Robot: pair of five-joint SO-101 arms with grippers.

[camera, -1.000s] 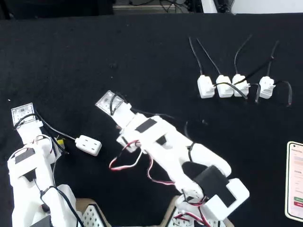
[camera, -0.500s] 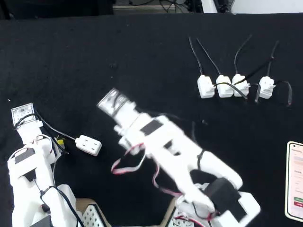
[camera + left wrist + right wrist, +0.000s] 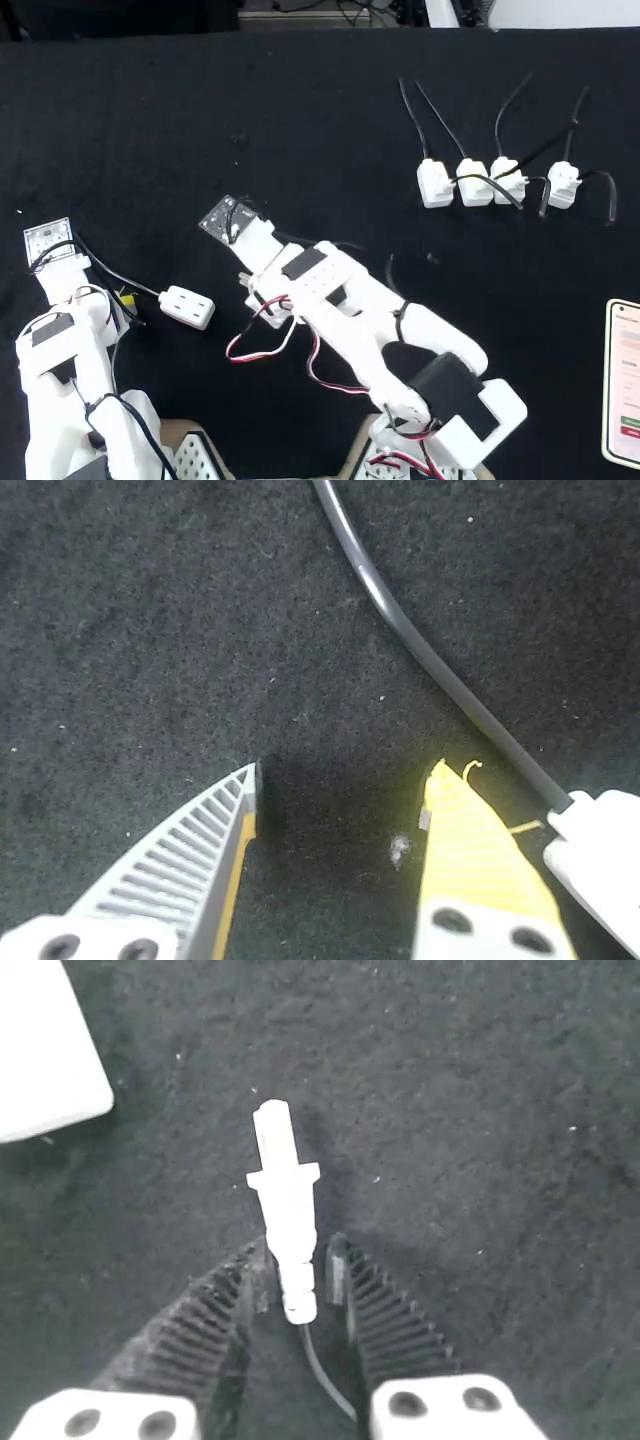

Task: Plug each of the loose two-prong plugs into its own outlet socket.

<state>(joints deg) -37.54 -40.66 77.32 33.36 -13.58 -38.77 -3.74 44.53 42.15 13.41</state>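
Note:
My right gripper (image 3: 295, 1260) is shut on a small white two-prong plug (image 3: 285, 1180), whose thin cord runs back between the fingers. The plug hangs just over the black mat, and a corner of the white outlet socket (image 3: 40, 1055) lies close ahead of it. In the high view the socket (image 3: 187, 306) lies between both arms, with my right gripper (image 3: 250, 285) just to its right. My left gripper (image 3: 345, 815) is open over bare mat, beside the socket's black cord (image 3: 420, 650) and the socket's end (image 3: 600, 840). It sits left of the socket (image 3: 125, 300).
Several white plugged pairs with black cords (image 3: 473, 183) line up at the far right of the black mat (image 3: 200, 120). A phone (image 3: 622, 380) lies at the right edge. Red and white wires (image 3: 270, 345) loop under the right arm.
The right arm swung up and blurred half a second ago, then settled back slightly left of where it started. The left arm and the socket stayed put.

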